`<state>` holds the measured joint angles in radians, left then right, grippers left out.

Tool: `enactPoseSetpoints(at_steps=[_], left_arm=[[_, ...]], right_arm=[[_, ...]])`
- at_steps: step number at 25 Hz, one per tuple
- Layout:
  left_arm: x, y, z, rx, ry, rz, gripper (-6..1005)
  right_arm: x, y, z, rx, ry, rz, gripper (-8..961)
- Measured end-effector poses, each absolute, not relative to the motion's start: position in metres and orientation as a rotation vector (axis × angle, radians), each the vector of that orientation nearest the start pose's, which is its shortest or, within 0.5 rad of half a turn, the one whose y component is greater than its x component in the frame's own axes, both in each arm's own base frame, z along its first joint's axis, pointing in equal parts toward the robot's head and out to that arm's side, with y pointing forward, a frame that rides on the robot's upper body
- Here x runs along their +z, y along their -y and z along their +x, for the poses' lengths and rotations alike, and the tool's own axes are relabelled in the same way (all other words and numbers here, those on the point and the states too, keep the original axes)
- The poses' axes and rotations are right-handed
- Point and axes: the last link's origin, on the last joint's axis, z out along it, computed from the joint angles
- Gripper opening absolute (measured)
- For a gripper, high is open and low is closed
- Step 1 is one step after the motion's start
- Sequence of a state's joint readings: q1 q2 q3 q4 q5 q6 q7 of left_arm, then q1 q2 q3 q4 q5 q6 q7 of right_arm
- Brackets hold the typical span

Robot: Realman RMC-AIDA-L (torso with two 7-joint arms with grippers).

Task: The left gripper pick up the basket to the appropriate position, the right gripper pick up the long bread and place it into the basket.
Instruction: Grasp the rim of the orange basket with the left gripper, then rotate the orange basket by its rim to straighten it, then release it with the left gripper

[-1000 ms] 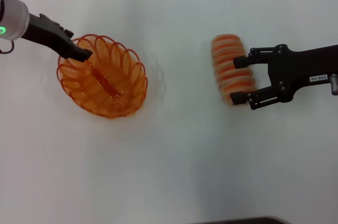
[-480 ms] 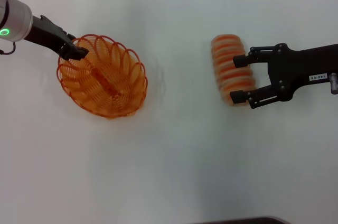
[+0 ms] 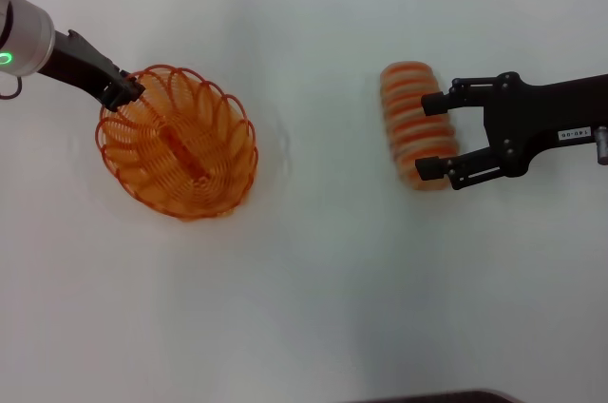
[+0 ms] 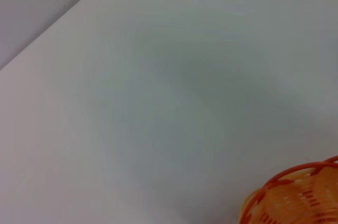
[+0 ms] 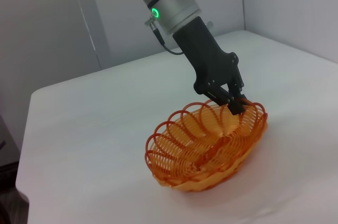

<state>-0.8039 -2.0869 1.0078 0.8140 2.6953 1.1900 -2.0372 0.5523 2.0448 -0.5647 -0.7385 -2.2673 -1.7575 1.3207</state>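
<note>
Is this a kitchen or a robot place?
Probably a robot test room, not a kitchen. There is just a plain white table with bare walls behind it, one orange basket held by the left claw, and a bread below the right claw's open fingers.

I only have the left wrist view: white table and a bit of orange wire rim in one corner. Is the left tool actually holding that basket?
Observer: Yes. In the right wrist view the left tool is pinched on the looped rim of the oval orange wire basket, on the side toward the robot's left.
Operator: Is the basket flat on the table?
Observer: It looks tilted, with the gripped side higher. The opposite side seems to rest on the white table.
Operator: And the bread?
Observer: The striped tan long bread lies on the table off to the right, not in the basket. The right tool is open, its fingers above the loaf.
</note>
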Motion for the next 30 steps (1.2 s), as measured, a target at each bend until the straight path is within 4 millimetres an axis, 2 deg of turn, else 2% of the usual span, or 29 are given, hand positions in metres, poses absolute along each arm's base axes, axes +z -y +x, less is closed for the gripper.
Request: enactPoseSetpoints(at_steps=[9, 14, 19, 23, 30], left_arm=[[-0.004, -0.419, -0.228, 0.395, 0.750, -2.565, 114], [0.005, -0.423, -0.227, 0.361, 0.913, -2.489, 108], [0.013, -0.419, -0.228, 0.324, 1.106, -2.448, 88], [0.021, -0.413, -0.226, 0.231, 1.234, -2.440, 73], [0.023, -0.403, -0.239, 0.148, 1.444, -2.347, 69]], right_arm=[[0.025, -0.313, 0.274, 0.505, -0.481, -2.914, 908], [0.025, -0.314, 0.274, 0.508, -0.479, -2.909, 906], [0.026, -0.315, 0.273, 0.516, -0.476, -2.903, 905], [0.026, -0.317, 0.270, 0.542, -0.466, -2.896, 904], [0.024, -0.319, 0.266, 0.559, -0.472, -2.891, 902]])
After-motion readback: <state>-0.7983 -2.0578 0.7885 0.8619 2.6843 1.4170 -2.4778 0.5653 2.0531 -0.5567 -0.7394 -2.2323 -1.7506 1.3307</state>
